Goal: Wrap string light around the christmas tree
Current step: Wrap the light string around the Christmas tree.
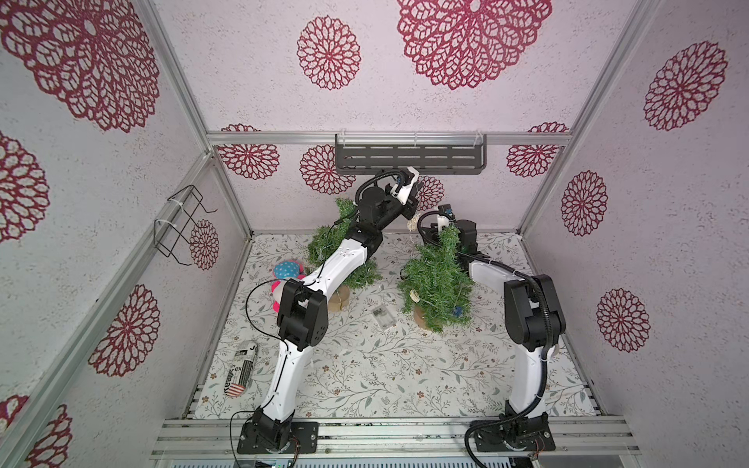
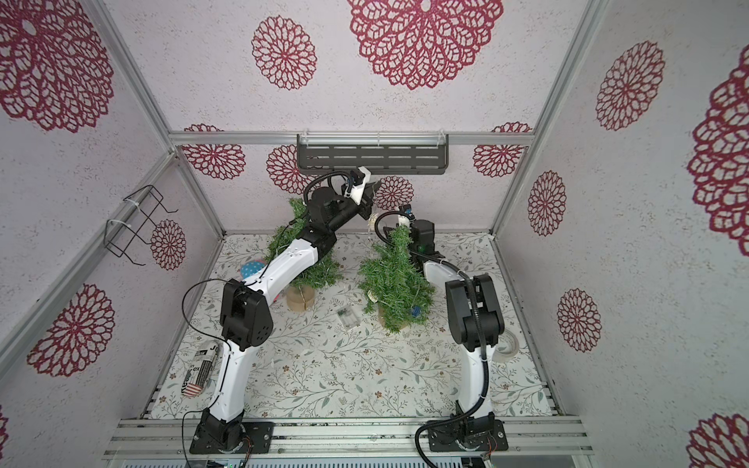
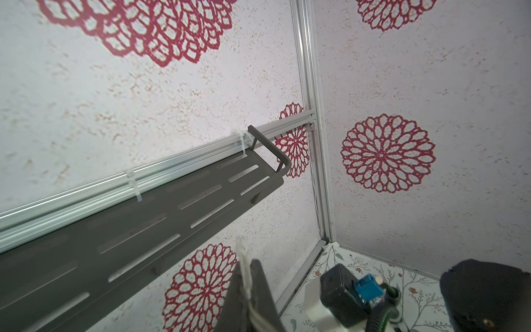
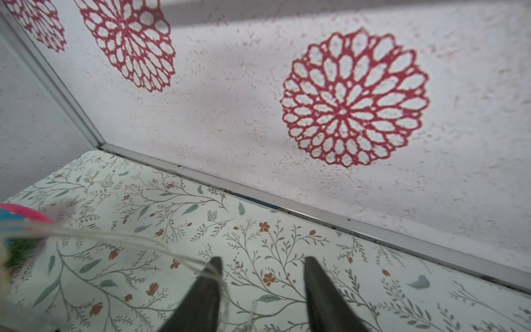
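— What is up by the grey shelf (image 3: 143,230)?
— Its slotted top side shows. White zip ties (image 3: 135,186) bind it to the metal rail (image 3: 86,198) along its back edge.
— And the left gripper (image 3: 249,270)?
— Lower than the shelf, jaws pressed together on the pale string light (image 3: 243,258).
— Anything else?
— Past the shelf's end there is a red flower print (image 3: 388,152) on the side wall. Well below the shelf is a black camera with a blue plug (image 3: 367,289).
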{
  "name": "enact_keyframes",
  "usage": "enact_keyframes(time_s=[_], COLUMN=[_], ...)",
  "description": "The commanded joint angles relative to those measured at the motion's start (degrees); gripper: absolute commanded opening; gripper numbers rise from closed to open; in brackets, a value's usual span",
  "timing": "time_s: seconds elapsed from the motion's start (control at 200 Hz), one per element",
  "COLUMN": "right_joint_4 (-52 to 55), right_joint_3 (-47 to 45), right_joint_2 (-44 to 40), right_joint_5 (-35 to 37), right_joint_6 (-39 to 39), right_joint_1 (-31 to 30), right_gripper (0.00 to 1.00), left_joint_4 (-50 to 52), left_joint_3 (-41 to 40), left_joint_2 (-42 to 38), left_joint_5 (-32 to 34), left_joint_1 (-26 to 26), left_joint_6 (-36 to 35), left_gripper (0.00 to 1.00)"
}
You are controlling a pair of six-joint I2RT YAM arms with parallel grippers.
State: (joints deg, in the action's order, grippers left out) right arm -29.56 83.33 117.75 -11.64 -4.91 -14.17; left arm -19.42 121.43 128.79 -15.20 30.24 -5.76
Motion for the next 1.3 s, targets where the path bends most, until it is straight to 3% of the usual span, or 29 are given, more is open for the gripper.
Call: enact_keyframes(time_s=[0.0, 0.2, 0.305, 0.55, 0.736, 0.886, 1.296], right_joint_4=[-6.5, -4.3, -2.5, 3.1, 7.6, 11.9, 17.7], right_joint_3=[0.0, 0.2, 0.6, 4.5, 6.5, 9.1, 14.3], right_joint_2=[-5.4, -8.2, -10.0, -12.4, -13.0, -12.5, -14.5], right_joint_5=[3.1, 1.3, 1.2, -2.9, -3.2, -2.3, -2.3], right_joint_6=[-2.7, -2.9, -3.5, -3.7, -3.5, -3.6, -3.8], right_joint_1=[1.2, 2.0, 3.1, 4.0, 4.1, 4.6, 5.3], right_gripper=[0.26, 0.0, 0.0, 0.0, 0.0, 0.0, 0.0], left_joint_4=[-1.2, 4.0, 4.9, 7.3, 11.0, 20.3, 36.9], left_joint_3=[-0.9, -0.7, -2.2, -0.5, 2.2, 4.8, 0.7], left_joint_2=[-4.1, -5.6, -6.5, -5.1, -4.4, -5.7, -12.0], left_joint_5=[-0.7, 0.3, 0.5, 0.1, -0.2, -0.2, 8.0], left_joint_1=[0.0, -1.7, -2.5, -3.9, -4.6, -4.5, -3.8], left_joint_6=[-1.2, -2.6, -2.9, -3.4, -4.2, -4.6, -2.7], left_gripper=[0.0, 0.0, 0.02, 0.17, 0.46, 0.71, 0.75])
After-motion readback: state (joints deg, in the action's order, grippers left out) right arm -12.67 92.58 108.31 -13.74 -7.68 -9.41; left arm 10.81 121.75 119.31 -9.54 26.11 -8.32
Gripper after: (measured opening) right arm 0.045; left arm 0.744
